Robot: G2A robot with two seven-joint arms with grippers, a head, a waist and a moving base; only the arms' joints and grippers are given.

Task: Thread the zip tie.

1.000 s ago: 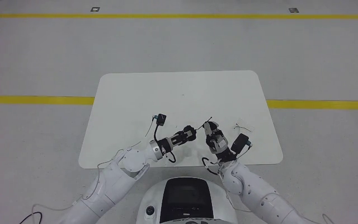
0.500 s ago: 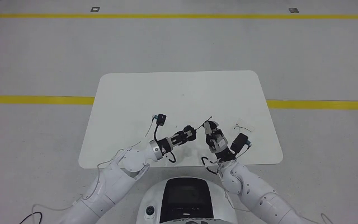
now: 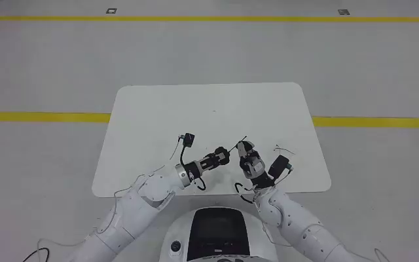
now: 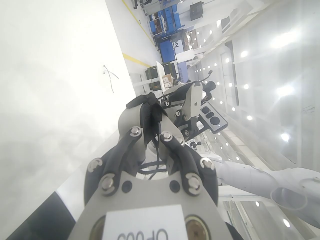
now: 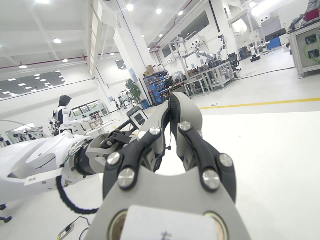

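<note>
Left side first: my left tool [image 3: 226,155] sits over the near middle of the white counter [image 3: 196,111], tips aimed at the other arm. Its pads are pressed together with no gap. In the left wrist view a thin black strand [image 4: 158,136] runs back from between them. I cannot tell if that is the tie or a cable.

The zip tie [image 5: 170,137] is thin, black and very narrow, with a small knob at the end that hangs beside the fingers. It is pinched in my right tool [image 3: 241,150], just beside the left tool's tips but apart from them. The right tool's fingers are closed flat on the tie. The tie's long axis runs across those fingers. In the top view the free end sticks out past the tips, slanting away from the robot and to the right. It looks nearly straight, and the tip is too fine to read.

Further right, near the right arm, a few loose thin ties [image 3: 283,149] lie flat on the counter, crossing each other.
</note>
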